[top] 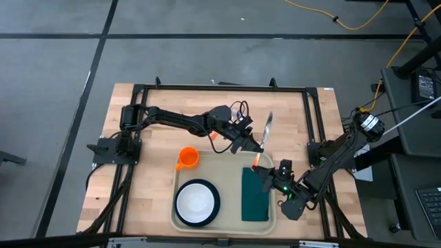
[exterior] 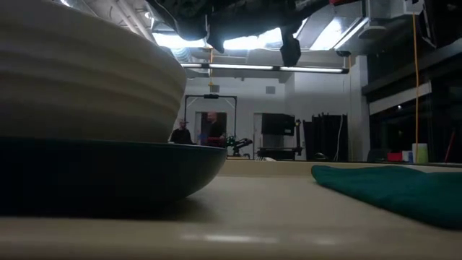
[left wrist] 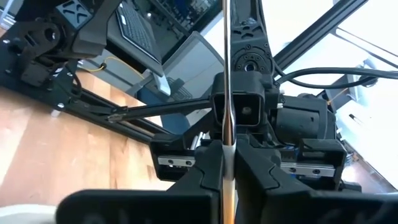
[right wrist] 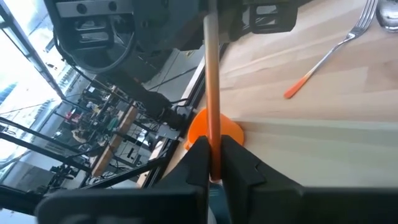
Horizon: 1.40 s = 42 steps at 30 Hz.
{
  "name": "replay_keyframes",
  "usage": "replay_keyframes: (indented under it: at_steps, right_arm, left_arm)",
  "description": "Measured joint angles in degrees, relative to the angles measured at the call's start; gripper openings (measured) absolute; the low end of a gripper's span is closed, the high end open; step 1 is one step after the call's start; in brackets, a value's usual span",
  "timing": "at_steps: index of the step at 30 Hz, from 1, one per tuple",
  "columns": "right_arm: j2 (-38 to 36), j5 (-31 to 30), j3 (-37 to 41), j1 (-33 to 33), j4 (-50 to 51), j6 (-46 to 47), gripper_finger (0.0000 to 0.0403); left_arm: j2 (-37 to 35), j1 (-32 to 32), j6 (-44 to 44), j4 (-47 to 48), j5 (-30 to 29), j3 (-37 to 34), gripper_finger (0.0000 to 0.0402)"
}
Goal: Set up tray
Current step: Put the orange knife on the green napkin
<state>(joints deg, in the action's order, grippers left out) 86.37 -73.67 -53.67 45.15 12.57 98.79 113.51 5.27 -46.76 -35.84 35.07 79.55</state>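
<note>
Your left gripper (top: 256, 142) has its jaws clamped on the metal blade end of a table knife with an orange handle (top: 267, 129), and your right gripper (top: 258, 167) has its jaws closed on the orange handle end of that same knife, so both arms hold it at once above the far right corner of the large beige rectangular plastic tray with rounded corners (top: 222, 170). In the left wrist view the thin metal blade (left wrist: 227, 93) runs up between the two dark fingers (left wrist: 205, 168). That tray sits at the near middle of the wooden tabletop (top: 151, 127). On it you have a white bowl in a dark-rimmed round plate (top: 196, 202) to the left and a dark green rectangular napkin (top: 255, 196) to the right. An orange plastic cup (top: 187, 159) stands in the tray's far left corner. The right wrist view shows a fork with an orange handle (right wrist: 329, 53) lying on the wood.
</note>
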Motion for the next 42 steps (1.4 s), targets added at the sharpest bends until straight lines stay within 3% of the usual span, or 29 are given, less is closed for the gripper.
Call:
replay_keyframes:
  at_steps: [6,23,37,42]
  right_arm:
    - [0.0,0.6,0.0,0.0,-3.6,-3.0,0.0052]
    - [-5.9,7.8,0.2,0.3,-7.2,-15.7,0.0059]
    - [-9.6,8.3,0.2,-0.4,-2.7,-15.1,0.006]
    - [-12.0,14.1,0.2,-1.2,2.7,-15.0,0.006]
  left_arm:
    - [-0.1,-0.1,0.6,-0.5,0.7,0.0,0.0007]
    - [-0.3,0.6,1.0,-0.6,1.3,0.2,0.0007]
    - [-0.3,0.8,1.9,-0.2,1.4,0.2,0.0007]
    - [-0.1,1.6,2.1,0.4,1.3,0.1,0.0007]
